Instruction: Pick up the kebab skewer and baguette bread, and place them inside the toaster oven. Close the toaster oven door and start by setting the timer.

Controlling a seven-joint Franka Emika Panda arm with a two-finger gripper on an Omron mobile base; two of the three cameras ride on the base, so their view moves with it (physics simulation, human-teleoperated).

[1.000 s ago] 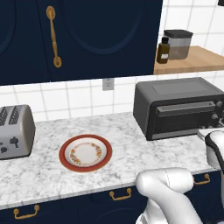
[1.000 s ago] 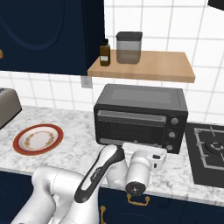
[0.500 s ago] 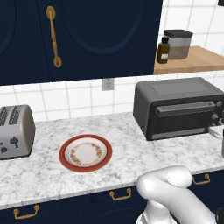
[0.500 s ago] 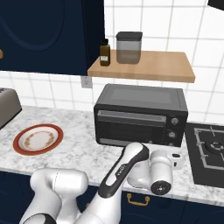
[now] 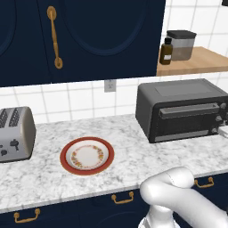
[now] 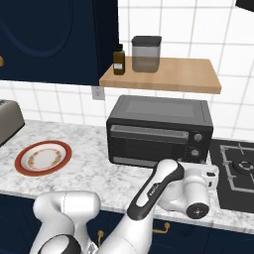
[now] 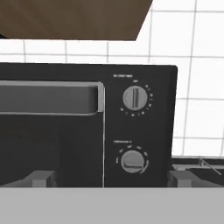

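Observation:
The dark grey toaster oven stands on the marble counter. The toaster oven door is shut, its bar handle across the top. My gripper is open and empty, level with the oven's right side, fingertips low in the hand view. Straight ahead are the upper knob and the lower knob. In the right base view my hand hovers just in front of the knob panel. The kebab skewer and baguette bread are out of view.
A red-rimmed plate lies bare on the counter's left part. A silver two-slot toaster stands further left. A black stove top adjoins the oven's right. A wooden shelf with a jar and a bottle hangs above.
My hand has slid to the right along the oven's front, from before the door to before the knobs, leaving the left base view. The jaws have stayed open.

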